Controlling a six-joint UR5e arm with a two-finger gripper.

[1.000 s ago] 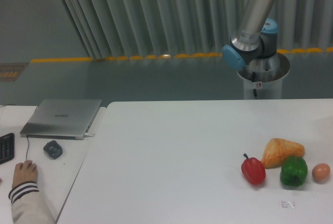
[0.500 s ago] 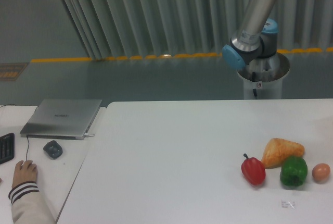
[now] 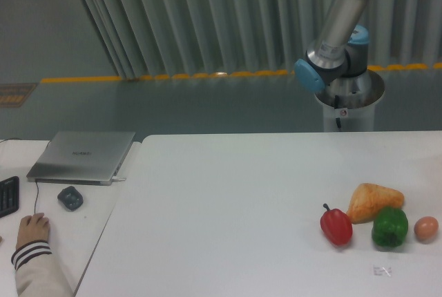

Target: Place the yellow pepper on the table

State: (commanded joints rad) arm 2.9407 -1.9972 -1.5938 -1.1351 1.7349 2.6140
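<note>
The yellow pepper is out of view. The large white table [image 3: 228, 207] fills the lower part of the camera view. Only the arm's lower links [image 3: 340, 27] and its base [image 3: 349, 97] show behind the table's far edge at the upper right; the arm rises out of the top of the frame. The gripper is not in view.
A red pepper [image 3: 336, 226], an orange-yellow bread-like wedge [image 3: 373, 201], a green pepper [image 3: 389, 227] and a small tan egg [image 3: 426, 227] lie at the table's right front. On the left desk are a closed laptop [image 3: 83, 156], a mouse [image 3: 70, 197] and a person's hand [image 3: 32, 229].
The arm's upper link has shifted very slightly down and to the right. The things on the table have not moved.
</note>
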